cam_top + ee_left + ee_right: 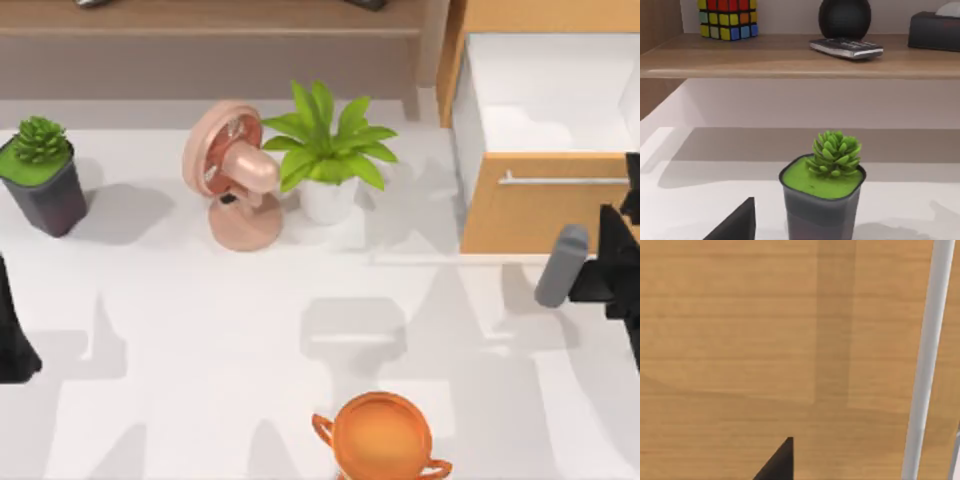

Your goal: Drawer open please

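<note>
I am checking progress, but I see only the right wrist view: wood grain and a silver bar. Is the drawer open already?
Observer: Yes. From above, the drawer stands pulled out of its cabinet, and its white inner walls are showing.
Operator: Where is the right end effector?
Observer: The right end effector is at the top view's right edge, just in front of the drawer front, by the right end of the handle.
Operator: And the left arm?
Observer: The left arm is parked at the table's left edge, near the succulent pot.
</note>
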